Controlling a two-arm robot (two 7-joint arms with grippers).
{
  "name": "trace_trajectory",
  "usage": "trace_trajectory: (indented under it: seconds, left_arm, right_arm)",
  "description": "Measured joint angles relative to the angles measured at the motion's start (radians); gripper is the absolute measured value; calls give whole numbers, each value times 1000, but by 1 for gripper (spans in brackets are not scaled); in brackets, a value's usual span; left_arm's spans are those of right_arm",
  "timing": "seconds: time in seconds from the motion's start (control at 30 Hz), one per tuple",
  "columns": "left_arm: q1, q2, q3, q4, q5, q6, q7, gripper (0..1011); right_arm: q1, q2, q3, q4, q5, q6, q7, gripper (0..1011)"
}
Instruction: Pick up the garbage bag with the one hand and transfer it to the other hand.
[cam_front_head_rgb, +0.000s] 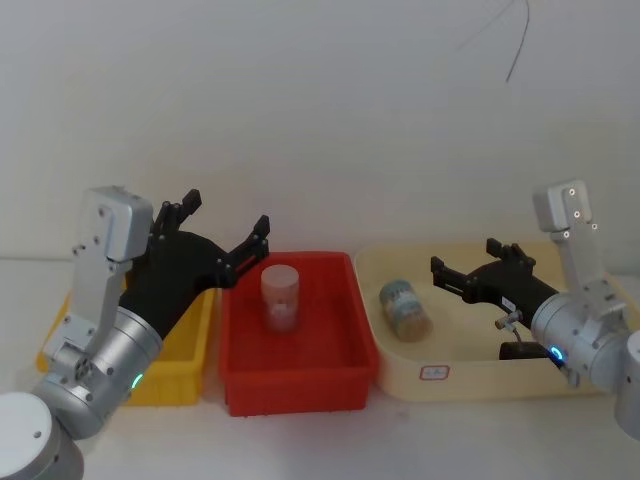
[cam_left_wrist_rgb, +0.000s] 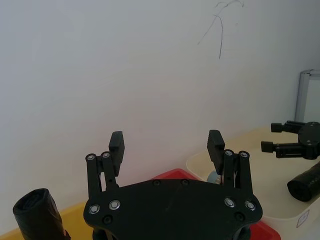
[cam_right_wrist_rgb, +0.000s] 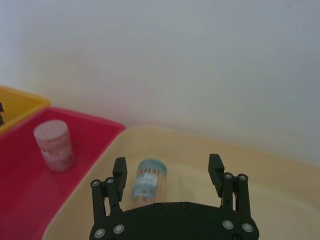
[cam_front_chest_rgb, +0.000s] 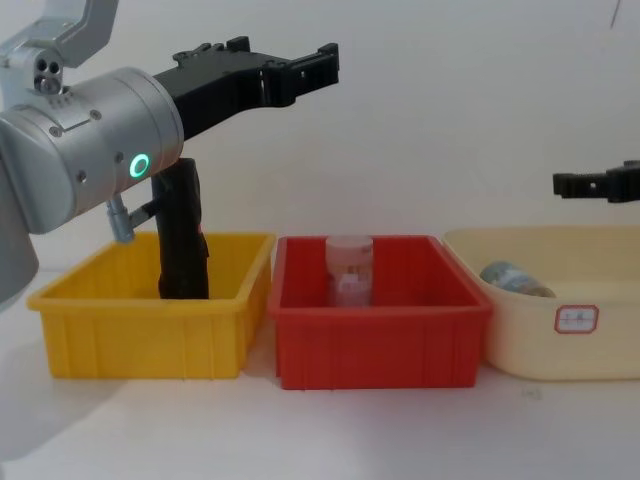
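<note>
The left gripper (cam_front_chest_rgb: 300, 62), on the arm with the green ring, shows in the upper left of the chest view, raised well above the bins with its fingers spread wide and nothing between them; in its own wrist view the two fingertips (cam_left_wrist_rgb: 116, 142) stand far apart against the bare white wall. The garbage bag (cam_front_chest_rgb: 182, 235) stands upright in the yellow bin (cam_front_chest_rgb: 150, 325) at the left of the chest view, below and behind that arm, clear of the fingers; its rolled black top (cam_left_wrist_rgb: 37, 210) appears at the lower left of the left wrist view. In the head view the left gripper (cam_front_head_rgb: 228, 238) sits left of centre, over the gap between the yellow bin and the red bin (cam_front_head_rgb: 295, 385). The right gripper (cam_front_head_rgb: 470, 268), on the arm with the blue ring, hangs at the right of the head view above the cream tub (cam_front_head_rgb: 440, 375), its fingers also parted and empty; the right wrist view shows its fingertips (cam_right_wrist_rgb: 119, 167) apart over the tub. A capped jar (cam_front_head_rgb: 280, 295) stands in the red bin, and a blue-lidded jar (cam_front_head_rgb: 405, 310) lies on its side in the cream tub, untouched by either gripper.
</note>
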Motion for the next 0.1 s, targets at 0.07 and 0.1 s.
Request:
trace_trajectory:
  seconds: [0.07,0.1]
  left_arm:
    - [0,0,0,0,0,0,0,1001]
    - [0,0,0,0,0,0,0,1001]
  right_arm:
    - [-8,-3,6,-18,4,-3,-2,1000]
    - [-10,-3,8,-23,5,-4,-3,1000]
